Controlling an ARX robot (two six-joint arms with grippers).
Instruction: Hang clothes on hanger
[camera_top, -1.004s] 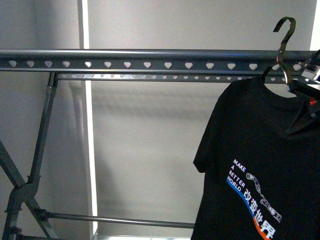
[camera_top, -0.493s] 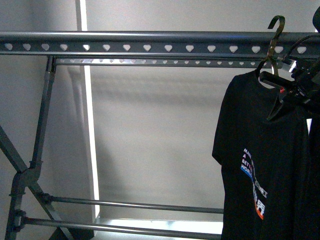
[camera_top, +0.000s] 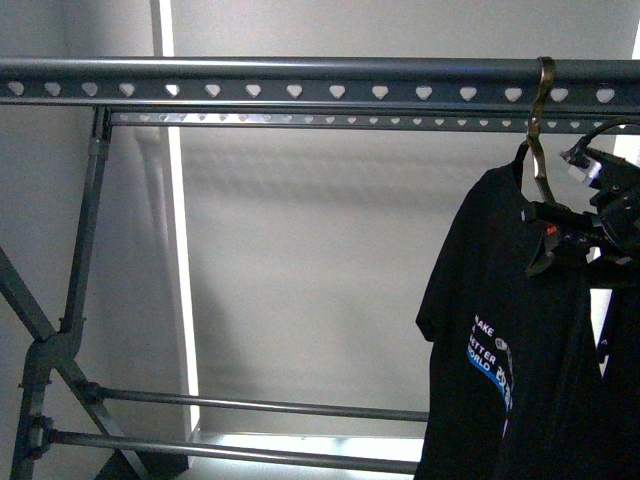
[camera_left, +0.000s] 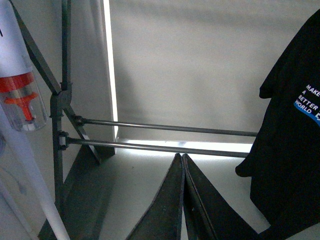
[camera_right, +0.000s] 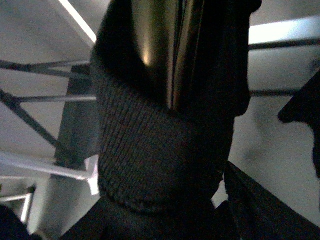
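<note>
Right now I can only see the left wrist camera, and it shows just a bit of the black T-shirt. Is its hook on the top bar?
Observer: Yes. In the front view the hook curls over the heart-holed rail, with the T-shirt hanging below it.
Operator: Is the other arm holding it?
Observer: The right gripper sits at the neck of the shirt. The right wrist view shows the ribbed collar against its fingers, but I can't tell if they're clamped.

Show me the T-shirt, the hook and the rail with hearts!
T-shirt (camera_top: 520, 330): front view, on its chest.
Hook (camera_top: 543, 90): front view, on its curve over the rail.
Heart-hole rail (camera_top: 300, 82): front view, on its middle.
</note>
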